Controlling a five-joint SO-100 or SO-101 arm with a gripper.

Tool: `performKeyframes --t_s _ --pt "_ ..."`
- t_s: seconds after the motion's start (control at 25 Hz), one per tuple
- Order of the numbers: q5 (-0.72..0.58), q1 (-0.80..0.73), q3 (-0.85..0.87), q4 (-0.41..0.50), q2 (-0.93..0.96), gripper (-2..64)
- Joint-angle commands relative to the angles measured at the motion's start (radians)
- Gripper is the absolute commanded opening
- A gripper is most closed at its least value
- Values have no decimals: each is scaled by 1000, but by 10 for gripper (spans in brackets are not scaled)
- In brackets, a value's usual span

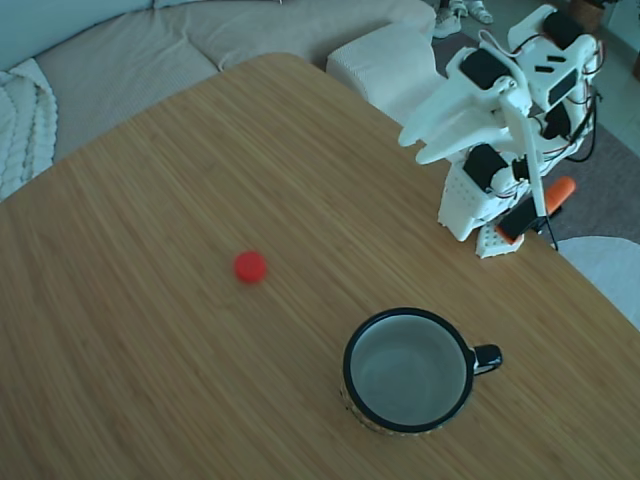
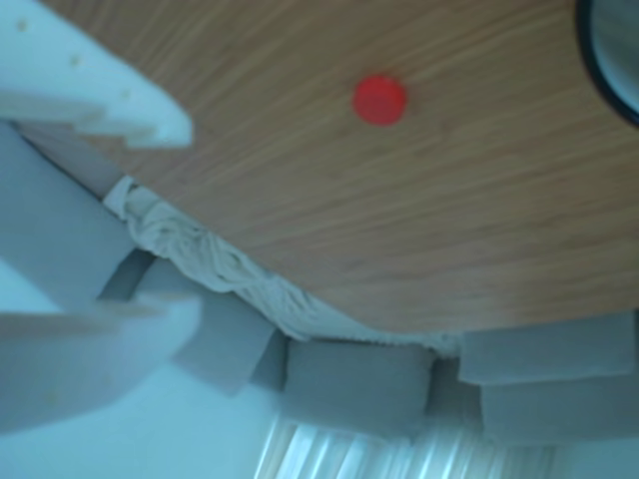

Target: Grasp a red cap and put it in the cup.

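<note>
I see the red cap (image 1: 250,267) lying free mid-counter (image 1: 150,200), well apart from the cup (image 1: 408,370), which stands empty near the counter's lower edge. My claw (image 1: 428,143) hangs spread and empty over the right edge, raised, so I judge the reach unstarted.

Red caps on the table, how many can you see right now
1. The red cap lies alone on the wooden table, up-left of the cup in the fixed view. None appears hidden.
</note>
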Motion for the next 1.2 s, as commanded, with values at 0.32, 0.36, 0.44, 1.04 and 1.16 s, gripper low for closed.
performKeyframes --t_s 0.32,0.36,0.44,1.04,1.16 --pt "-5 5 -91 -127 -307 152" --pt "-5 5 -104 -166 -359 152" --pt "-5 5 -132 -235 -460 152" --pt "-184 51 -178 -517 -986 153" --pt "-216 115 -184 -515 -1029 153"
